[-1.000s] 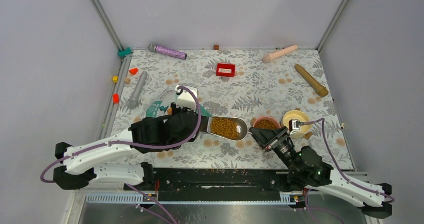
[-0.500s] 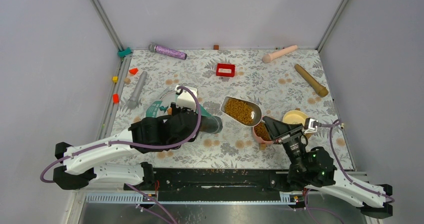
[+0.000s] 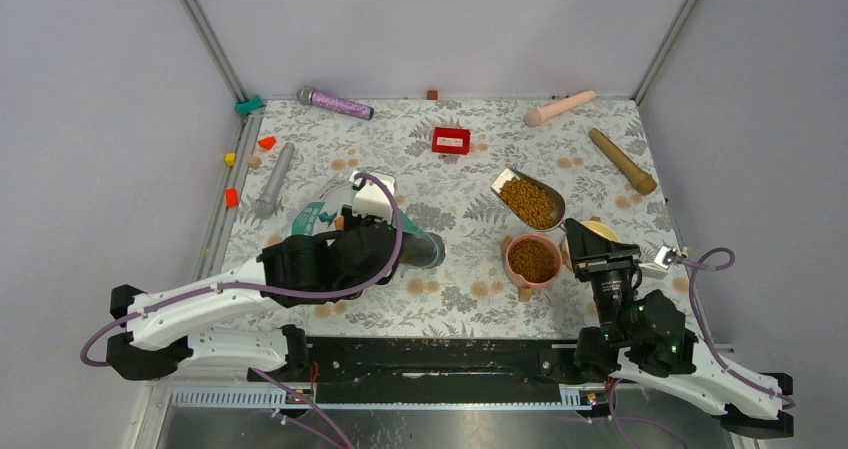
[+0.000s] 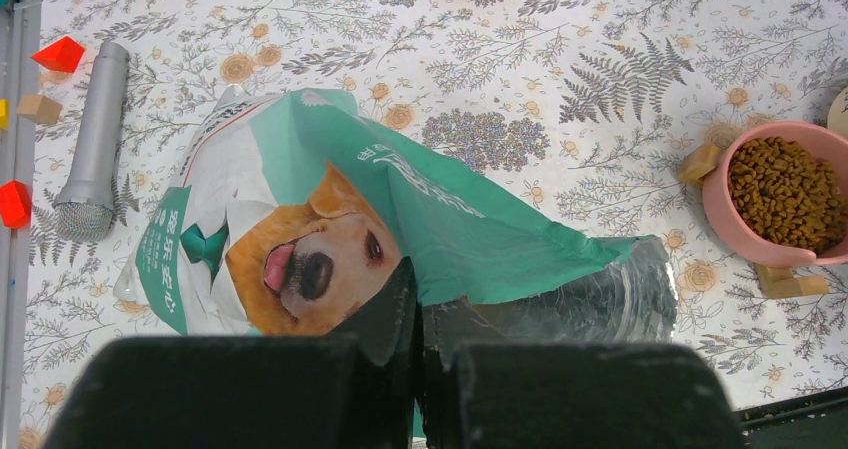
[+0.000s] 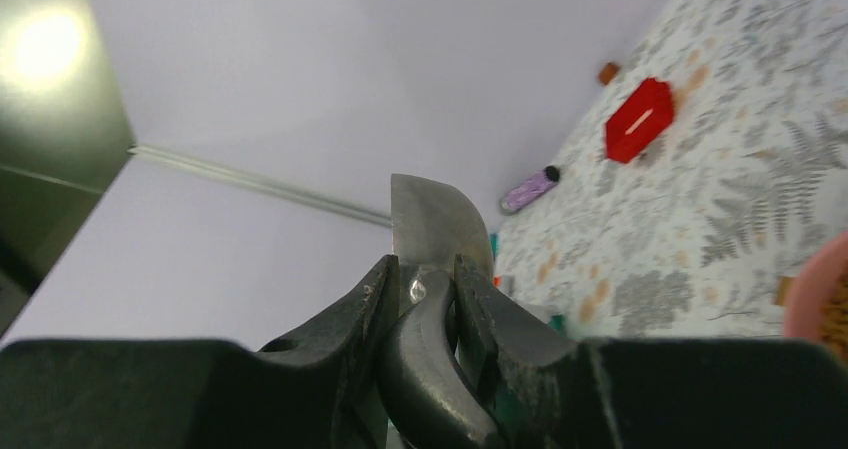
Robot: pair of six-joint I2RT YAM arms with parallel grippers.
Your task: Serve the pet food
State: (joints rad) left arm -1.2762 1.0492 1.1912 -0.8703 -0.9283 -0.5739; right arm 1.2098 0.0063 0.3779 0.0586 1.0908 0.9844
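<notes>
Now we see our right claw (image 5: 420,281) clenched around the handle of the grey scoop (image 3: 504,178). The scoop is heaped with pet food (image 3: 528,202) and sits just far of the pink bowl (image 3: 510,265), which holds more of it. Over on the left, our left claw (image 4: 420,334) is pinched shut on the dog-faced bag (image 4: 300,219), which lies on the desk (image 3: 470,169).

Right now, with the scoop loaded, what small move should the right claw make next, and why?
Probably carry the scoop over the yellow bowl, ready to tip. The right claw is shut on its handle, it is full of kibble, and the pink bowl beside it already holds plenty. The visible part of the yellow bowl shows none.
</notes>
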